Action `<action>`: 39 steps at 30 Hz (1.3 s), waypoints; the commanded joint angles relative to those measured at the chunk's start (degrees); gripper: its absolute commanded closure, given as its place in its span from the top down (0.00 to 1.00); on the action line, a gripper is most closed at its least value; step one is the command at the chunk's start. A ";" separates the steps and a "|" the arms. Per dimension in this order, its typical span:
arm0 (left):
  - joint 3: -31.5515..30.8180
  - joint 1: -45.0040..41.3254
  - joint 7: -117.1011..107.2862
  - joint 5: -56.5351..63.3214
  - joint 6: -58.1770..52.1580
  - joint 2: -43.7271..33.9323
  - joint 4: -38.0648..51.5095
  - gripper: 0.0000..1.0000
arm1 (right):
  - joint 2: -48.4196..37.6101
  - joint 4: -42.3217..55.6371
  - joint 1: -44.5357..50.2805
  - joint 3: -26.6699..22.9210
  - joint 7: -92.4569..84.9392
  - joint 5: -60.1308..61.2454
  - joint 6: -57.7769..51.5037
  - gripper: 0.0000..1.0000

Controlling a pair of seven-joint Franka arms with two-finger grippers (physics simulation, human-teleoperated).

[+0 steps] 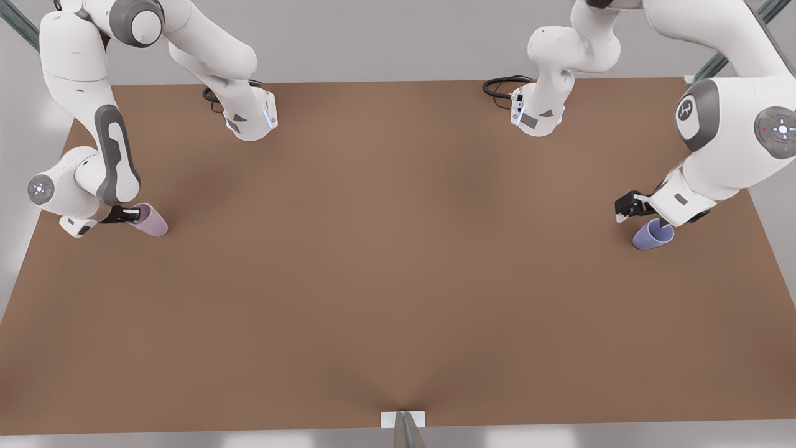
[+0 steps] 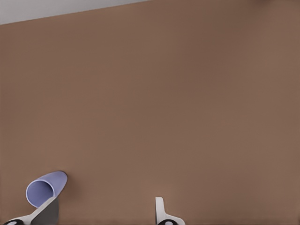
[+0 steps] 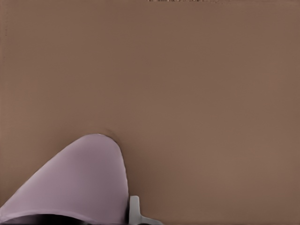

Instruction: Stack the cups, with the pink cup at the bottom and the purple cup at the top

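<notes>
The pink cup (image 1: 151, 221) stands on the brown table (image 1: 398, 261) at the front view's left. My right gripper (image 1: 126, 215) is shut on the pink cup (image 3: 79, 183). One white finger (image 3: 134, 210) lies against the cup's side and the cup hides the other. At the front view's right the purple cup (image 1: 653, 235) rests on the table just below my left gripper (image 1: 628, 208). In the left wrist view the left gripper (image 2: 101, 208) is open wide. The purple cup (image 2: 46, 189) sits by one fingertip (image 2: 44, 210), outside the gap.
Both arm bases (image 1: 249, 118) (image 1: 538, 115) stand at the table's far edge with black cables. A small white bracket (image 1: 403, 420) sits at the near edge. The wide brown surface between the two cups is bare.
</notes>
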 commanded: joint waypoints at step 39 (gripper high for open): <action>7.25 17.06 21.17 1.55 13.13 6.62 -13.94 1.00 | 5.41 28.06 57.83 10.00 65.04 10.01 -15.90 0.21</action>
